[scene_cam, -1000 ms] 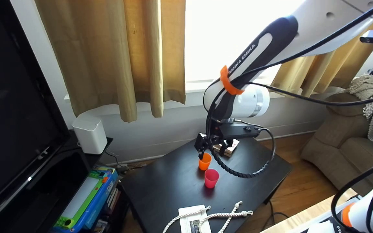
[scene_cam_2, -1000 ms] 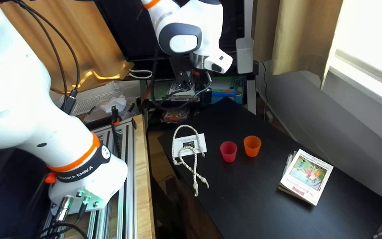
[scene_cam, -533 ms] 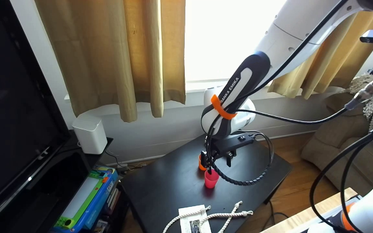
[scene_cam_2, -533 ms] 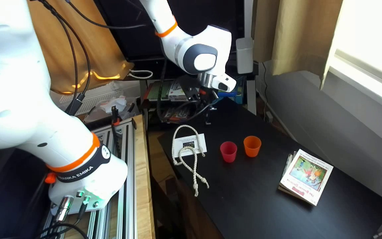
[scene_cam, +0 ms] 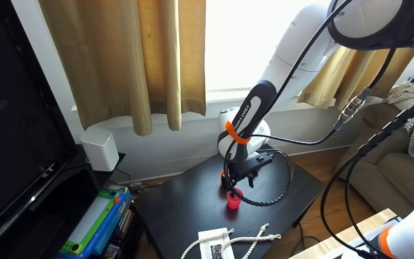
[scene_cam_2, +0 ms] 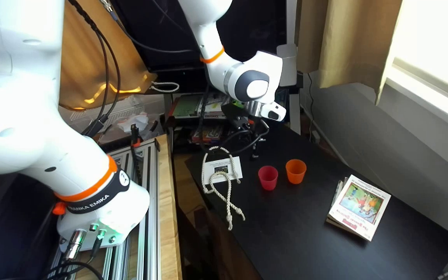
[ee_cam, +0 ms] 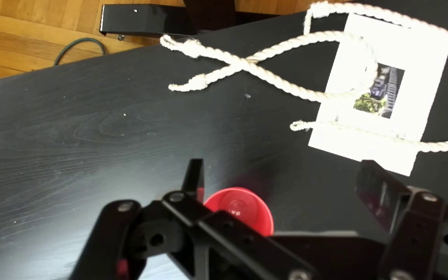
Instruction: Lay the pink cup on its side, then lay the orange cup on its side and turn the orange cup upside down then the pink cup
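Note:
The pink cup (scene_cam_2: 268, 179) stands upright on the black table. In the wrist view the pink cup (ee_cam: 243, 204) shows its open top beside the left finger, partly hidden by the gripper linkage. The orange cup (scene_cam_2: 296, 172) stands upright a little apart from it. In an exterior view the orange cup (scene_cam: 222, 180) is mostly hidden behind the gripper, and it is out of the wrist view. My gripper (ee_cam: 283, 165) is open and empty, with its fingers wide apart. It hangs high over the table, well above the cups; it does not touch the pink cup (scene_cam: 233, 204).
A white card (scene_cam_2: 231, 165) with a knotted rope (scene_cam_2: 228, 202) lies on the table (scene_cam_2: 305, 241) beside the pink cup. A stack of books (scene_cam_2: 360, 206) lies further along, past the orange cup. A cable loop (scene_cam: 264, 204) hangs from the gripper near the cups.
The arm has come down, and my gripper has moved lower and closer to the pink cup. Both cups stand where they stood. The gripper looks open throughout.

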You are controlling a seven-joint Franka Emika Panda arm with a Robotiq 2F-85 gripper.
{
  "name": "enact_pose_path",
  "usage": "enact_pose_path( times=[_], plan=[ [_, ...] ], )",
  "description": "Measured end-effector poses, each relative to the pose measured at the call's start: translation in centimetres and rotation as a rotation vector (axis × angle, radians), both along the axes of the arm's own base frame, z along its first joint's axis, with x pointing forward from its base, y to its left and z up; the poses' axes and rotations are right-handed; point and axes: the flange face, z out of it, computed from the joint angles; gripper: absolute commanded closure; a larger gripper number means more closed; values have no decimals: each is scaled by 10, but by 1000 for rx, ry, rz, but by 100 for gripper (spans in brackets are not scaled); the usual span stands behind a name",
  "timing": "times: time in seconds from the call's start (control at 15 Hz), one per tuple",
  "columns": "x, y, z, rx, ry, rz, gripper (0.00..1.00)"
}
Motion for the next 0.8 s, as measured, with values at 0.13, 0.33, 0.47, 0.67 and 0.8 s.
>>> enact_pose_path(
  times=[0.13, 0.33, 0.47, 0.67, 0.8],
  plan=[
    [1, 1, -2, 0, -1, 2, 0],
    [2, -5, -5, -32, 18, -33, 0],
    [3, -16, -17, -76, 31, -89, 0],
    [7, -27, -40, -123, 23, -153, 0],
    [11, -31, -56, -146, -7, -178, 0]
  ],
)
